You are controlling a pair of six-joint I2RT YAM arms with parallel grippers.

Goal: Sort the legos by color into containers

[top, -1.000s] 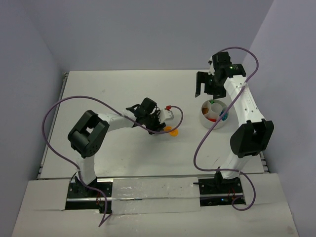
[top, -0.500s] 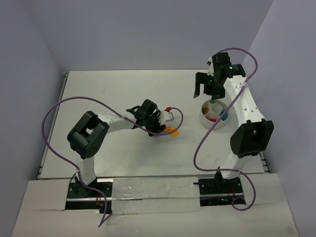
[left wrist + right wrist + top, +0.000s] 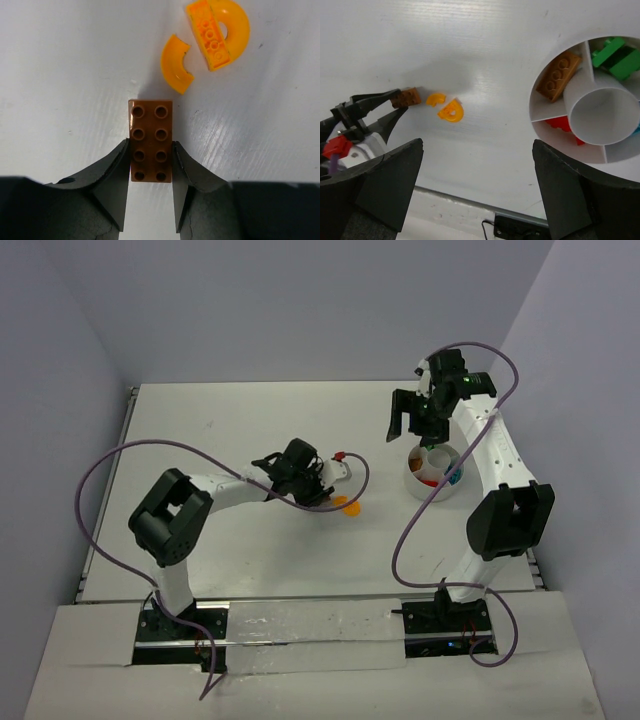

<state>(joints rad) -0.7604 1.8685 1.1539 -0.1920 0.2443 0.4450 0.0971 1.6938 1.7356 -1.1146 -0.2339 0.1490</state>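
Left wrist view: the left gripper (image 3: pixel 151 150) is closed on a brown brick (image 3: pixel 150 141), whose 2 long sides are pressed by the 2 dark, matte fingers (image 3: pixel 112 172). The brick is of glossy plastic, rectangular, with 8 round studs in 2 rows of 4, and its far half projects past the fingertips. It is seen over the white, faintly streaked surface (image 3: pixel 60 60); whether it rests there or is raised cannot be told.

Just beyond the brick, 3 orange pieces lie on the surface: 1 small quarter-arc (image 3: pixel 176 64), and 1 studded rectangular brick against 1 larger curved piece (image 3: pixel 220 30). They lie close together, with a narrow gap between the small arc and the other 2.

In the right wrist view, the right gripper (image 3: pixel 477 165) is spread wide, and nothing is held between its fingers. To its right the round white bowl (image 3: pixel 600 112) is seen, divided into wedges around a hollow central tube. 1 brown studded piece (image 3: pixel 558 75) lies in 1 wedge, green pieces (image 3: pixel 615 57) in the next, and red pieces (image 3: pixel 561 125) in a 3rd; their counts cannot be read.
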